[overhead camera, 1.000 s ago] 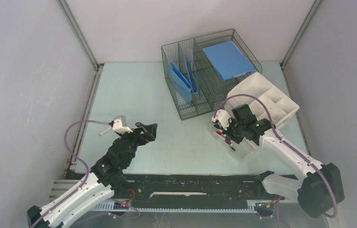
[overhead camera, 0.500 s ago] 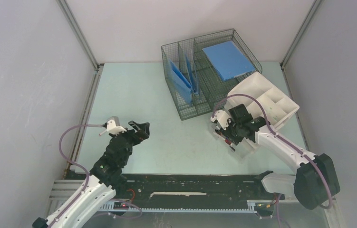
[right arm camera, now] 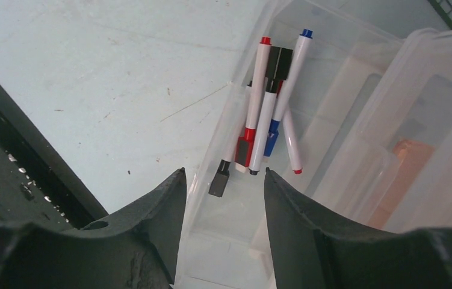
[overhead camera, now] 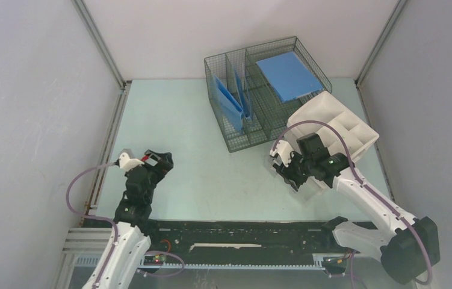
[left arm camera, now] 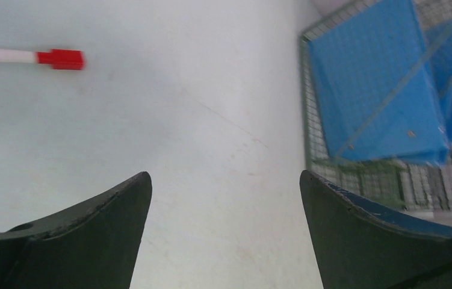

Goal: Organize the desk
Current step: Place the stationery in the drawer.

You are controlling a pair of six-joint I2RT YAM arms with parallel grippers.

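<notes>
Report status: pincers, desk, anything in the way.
Left pincer open, empty. Right pincer open over clear bin holding markers. Desk: one red-capped marker loose ahead of left pincer, path unobstructed.

Arms shift.
The left hand (overhead camera: 162, 160) has drawn back leftward; the right hand (right arm camera: 223, 174) has spread its fingers above the clear plastic bin (right arm camera: 343, 60).
</notes>
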